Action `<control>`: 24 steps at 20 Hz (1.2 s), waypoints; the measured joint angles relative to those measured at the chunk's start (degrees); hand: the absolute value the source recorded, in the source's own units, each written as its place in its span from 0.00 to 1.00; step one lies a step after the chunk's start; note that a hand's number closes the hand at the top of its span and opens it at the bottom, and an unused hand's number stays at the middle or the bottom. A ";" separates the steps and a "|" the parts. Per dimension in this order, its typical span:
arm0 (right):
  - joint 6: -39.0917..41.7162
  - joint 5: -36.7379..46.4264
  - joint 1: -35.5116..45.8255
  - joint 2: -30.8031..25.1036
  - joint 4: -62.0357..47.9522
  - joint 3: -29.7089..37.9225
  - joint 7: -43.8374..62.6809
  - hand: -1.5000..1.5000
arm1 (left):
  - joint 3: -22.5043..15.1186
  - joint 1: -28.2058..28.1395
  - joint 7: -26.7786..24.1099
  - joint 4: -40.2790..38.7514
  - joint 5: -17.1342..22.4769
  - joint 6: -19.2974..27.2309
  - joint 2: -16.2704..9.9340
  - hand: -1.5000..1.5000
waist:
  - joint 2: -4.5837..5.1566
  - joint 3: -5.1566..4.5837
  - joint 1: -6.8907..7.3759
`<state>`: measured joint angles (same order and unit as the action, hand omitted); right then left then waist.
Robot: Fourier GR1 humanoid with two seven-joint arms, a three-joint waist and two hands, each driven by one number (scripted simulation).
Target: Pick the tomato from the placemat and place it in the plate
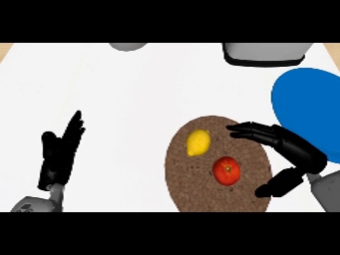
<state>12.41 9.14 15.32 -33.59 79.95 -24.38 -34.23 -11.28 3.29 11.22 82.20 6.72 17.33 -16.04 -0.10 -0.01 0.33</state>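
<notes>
At the far left we see the left hand (58, 152) low over the white surface (128, 99), its fingers straight and pointing up the view, holding nothing; it rests open near the lower left corner, well apart from everything else. Its grey forearm comes in from the bottom edge just beneath it.

Moving right, we come to the round brown placemat (194, 191), lying flat on the surface at lower centre. On its upper left part sits a yellow lemon (198, 142). Just below and to the right of the lemon, apart from it, lies the red tomato (227, 170), still on the placemat and near its middle.

Next we find the right hand (297, 152) arched over the placemat's right side. Its fingers (257, 132) reach out leftward above the tomato and the thumb (279, 183) curves in below and to the right of it, so the hand stands open around the tomato's right side. We see a gap between the tomato and both fingers and thumb; nothing is gripped.

Behind that hand, at the right edge, lies the blue plate (312, 97), partly hidden by the hand and wrist, just beside the placemat.

Along the top edge we see part of a grey round object (128, 46) towards the left and a grey and black appliance (266, 53) towards the right; we cannot tell what either is.
</notes>
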 measured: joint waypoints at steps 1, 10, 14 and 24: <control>0.30 1.27 0.57 -1.06 0.94 -0.09 1.24 0.00 | -0.10 -0.53 -0.39 0.20 -0.24 0.15 0.19 0.50 | -0.03 -0.01 -0.05; 10.96 9.41 7.17 -4.52 7.36 -5.17 17.39 0.00 | 0.26 -0.82 0.23 1.06 -0.89 -0.25 0.67 0.50 | -0.01 -0.06 -0.04; 14.53 13.16 7.57 -2.68 7.95 -6.93 21.13 0.00 | 1.06 -0.16 0.78 0.86 -1.36 -0.52 1.12 0.50 | 0.04 -0.03 -0.11; 21.15 21.15 6.43 3.65 7.61 -4.51 23.87 0.00 | 2.55 -1.03 1.86 2.36 -4.09 -1.75 2.84 0.50 | 0.07 0.00 -0.14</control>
<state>33.56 30.29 21.74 -29.94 87.55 -28.89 -10.35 -8.73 2.26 13.07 84.56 2.63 15.59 -13.20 -0.02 -0.01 0.19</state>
